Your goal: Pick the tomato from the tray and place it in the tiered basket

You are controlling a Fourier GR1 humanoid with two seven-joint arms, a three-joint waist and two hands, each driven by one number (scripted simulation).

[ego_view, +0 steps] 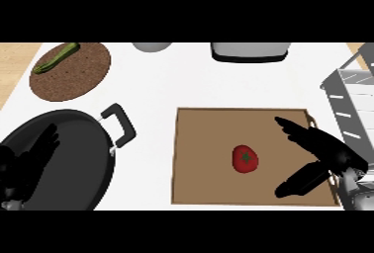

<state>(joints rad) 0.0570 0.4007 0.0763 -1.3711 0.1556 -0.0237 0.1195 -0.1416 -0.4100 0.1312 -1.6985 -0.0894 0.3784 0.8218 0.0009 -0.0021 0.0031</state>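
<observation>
Just beside the tomato (245, 158) on the tray (205, 148), the right hand (335, 154) splays its fingers wide.

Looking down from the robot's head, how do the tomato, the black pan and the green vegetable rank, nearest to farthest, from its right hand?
1. Tomato, on the tray, beside the right hand.
2. Black pan, at the left.
3. Green vegetable, upper left corner.

Steep head view (over counter (211, 84))
</observation>
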